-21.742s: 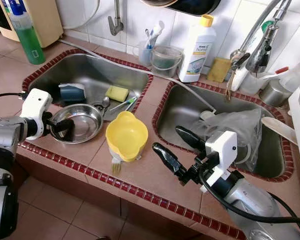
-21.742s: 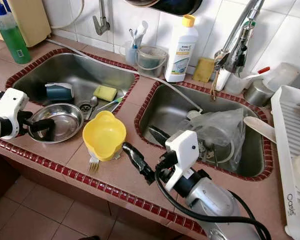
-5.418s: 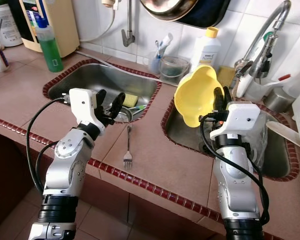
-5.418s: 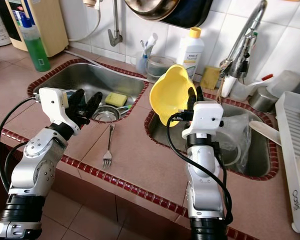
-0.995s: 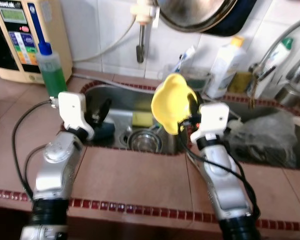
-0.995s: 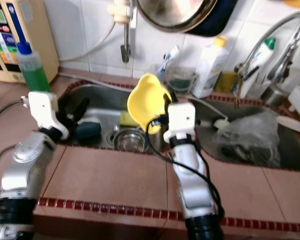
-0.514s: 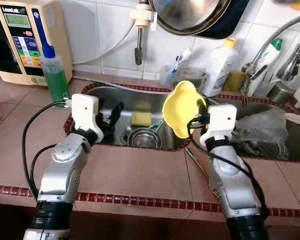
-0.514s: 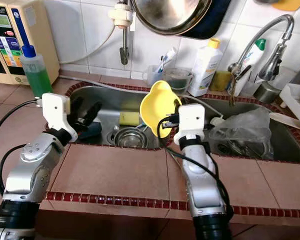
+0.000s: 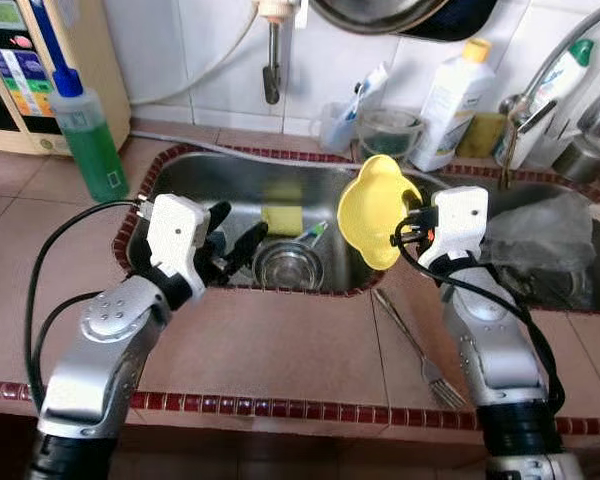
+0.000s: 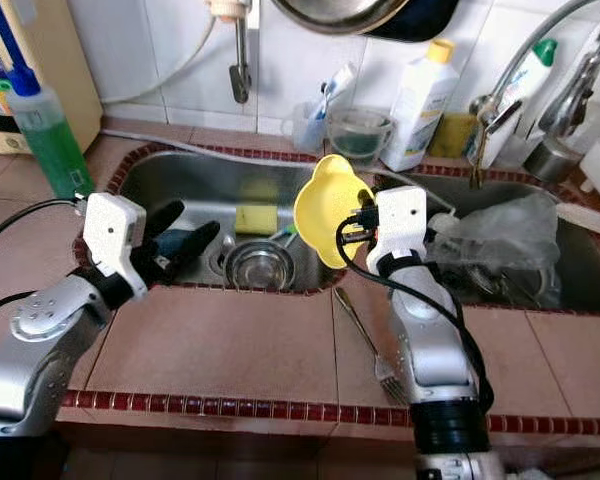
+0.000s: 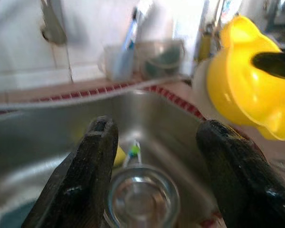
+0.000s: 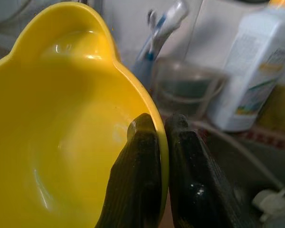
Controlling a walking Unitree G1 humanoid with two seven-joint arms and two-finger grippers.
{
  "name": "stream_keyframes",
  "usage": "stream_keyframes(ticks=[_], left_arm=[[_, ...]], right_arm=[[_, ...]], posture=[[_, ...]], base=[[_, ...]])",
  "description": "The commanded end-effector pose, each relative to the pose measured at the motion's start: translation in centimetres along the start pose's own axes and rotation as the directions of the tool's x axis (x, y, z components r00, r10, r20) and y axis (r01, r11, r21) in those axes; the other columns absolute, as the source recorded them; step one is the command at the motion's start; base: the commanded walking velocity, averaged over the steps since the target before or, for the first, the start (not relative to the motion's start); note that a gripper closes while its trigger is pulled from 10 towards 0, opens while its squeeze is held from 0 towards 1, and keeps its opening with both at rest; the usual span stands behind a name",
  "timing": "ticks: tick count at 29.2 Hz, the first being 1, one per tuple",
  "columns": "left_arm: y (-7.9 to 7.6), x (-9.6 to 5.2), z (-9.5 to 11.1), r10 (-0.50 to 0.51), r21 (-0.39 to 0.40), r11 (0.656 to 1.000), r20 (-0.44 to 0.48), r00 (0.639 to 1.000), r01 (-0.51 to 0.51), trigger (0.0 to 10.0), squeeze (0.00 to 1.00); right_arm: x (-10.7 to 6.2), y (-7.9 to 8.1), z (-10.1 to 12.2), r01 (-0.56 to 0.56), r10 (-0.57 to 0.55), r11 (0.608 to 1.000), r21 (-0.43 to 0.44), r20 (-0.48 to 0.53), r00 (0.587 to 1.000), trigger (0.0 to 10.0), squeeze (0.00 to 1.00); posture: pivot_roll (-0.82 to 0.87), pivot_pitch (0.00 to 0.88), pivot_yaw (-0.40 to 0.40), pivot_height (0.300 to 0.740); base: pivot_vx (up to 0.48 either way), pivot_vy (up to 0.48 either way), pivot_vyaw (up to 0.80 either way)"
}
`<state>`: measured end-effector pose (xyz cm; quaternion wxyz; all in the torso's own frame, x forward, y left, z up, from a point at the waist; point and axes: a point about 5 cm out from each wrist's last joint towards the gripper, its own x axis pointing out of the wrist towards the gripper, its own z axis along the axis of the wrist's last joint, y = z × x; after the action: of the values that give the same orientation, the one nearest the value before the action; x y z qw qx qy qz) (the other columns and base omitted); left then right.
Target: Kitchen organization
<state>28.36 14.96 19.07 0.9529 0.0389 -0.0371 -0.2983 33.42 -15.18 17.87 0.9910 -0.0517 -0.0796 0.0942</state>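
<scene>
1. At the lower centre-right of the frame, a fork (image 9: 415, 350) lies flat on the tiled tabletop (image 9: 270, 350), just beside the right arm with its handle end at the near rim of the left sink. It looks not yet put away.

2. At centre-left, the left hand (image 9: 230, 245) hovers over the near edge of the left sink (image 9: 190, 180) with its fingers spread wide and nothing between them. The left wrist view looks down between them at the steel bowl (image 11: 142, 202) below, so the hand seems lined up to reach for it.

3. In the sink's floor at frame centre sits that steel bowl (image 9: 285, 265), upright, with a yellow sponge (image 9: 278, 218) just behind it.

4. At centre-right, the right hand (image 12: 160, 142) holds the yellow bowl (image 9: 372, 210) tipped on edge in the air, above the tiled divider between the two sinks. Its two fingers are pressed together on the rim, one inside and one outside. Pinching the rim probably suits a bowl too wide to span, and it leaves the bowl hanging nearly vertical.

5. Towards the upper frame, a white bottle (image 9: 458, 90) and a clear cup of toothbrushes (image 9: 342, 118) stand along the wall, with a green bottle (image 9: 88, 140) at upper left.
</scene>
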Motion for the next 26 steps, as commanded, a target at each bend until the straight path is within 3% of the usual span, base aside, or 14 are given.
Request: stream_keyframes(ticks=[1, 7, 15, 21, 26], left_arm=[[-0.6, -0.3, 0.5, -0.039, -0.005, 0.999, -0.001, 0.999, 0.039, 10.0, 0.00], [-1.0, -0.9, 1.2, -0.072, 0.001, 0.997, -0.027, 0.997, 0.072, 10.0, 0.00], [-1.4, -1.1, 2.0, -0.100, -0.011, 0.995, -0.026, 0.995, 0.100, 10.0, 0.00], [-2.0, -1.4, 2.4, -0.118, -0.024, 0.993, -0.026, 0.993, 0.117, 10.0, 0.00], [-1.9, -1.4, 2.8, -0.113, -0.030, 0.993, -0.017, 0.993, 0.112, 10.0, 0.00]], right_arm=[[0.4, -0.4, 0.5, -0.027, 0.027, 1.000, 0.007, 0.001, 1.000, 10.0, 0.00], [1.3, 0.3, 1.2, -0.178, 0.178, 0.984, -0.004, 0.002, 0.984, 10.0, 0.00], [2.8, 0.3, 2.3, -0.287, 0.287, 0.958, 0.001, 0.020, 0.958, 10.0, 0.00], [3.9, 0.8, 3.4, -0.414, 0.410, 0.907, 0.072, 0.070, 0.910, 10.0, 0.00], [4.7, 1.1, 3.5, -0.450, 0.445, 0.888, 0.092, 0.067, 0.893, 10.0, 0.00]], posture=[[0.05, 0.238, -0.084, 0.740], [0.05, 0.304, -0.082, 0.740], [0.05, 0.334, -0.083, 0.740], [0.07, 0.336, -0.088, 0.740], [0.08, 0.330, -0.094, 0.740]], base=[[0.000, 0.000, 0.00], [0.000, 0.000, 0.00], [0.000, 0.000, 0.00], [0.000, 0.000, 0.00], [0.000, 0.000, 0.00]])
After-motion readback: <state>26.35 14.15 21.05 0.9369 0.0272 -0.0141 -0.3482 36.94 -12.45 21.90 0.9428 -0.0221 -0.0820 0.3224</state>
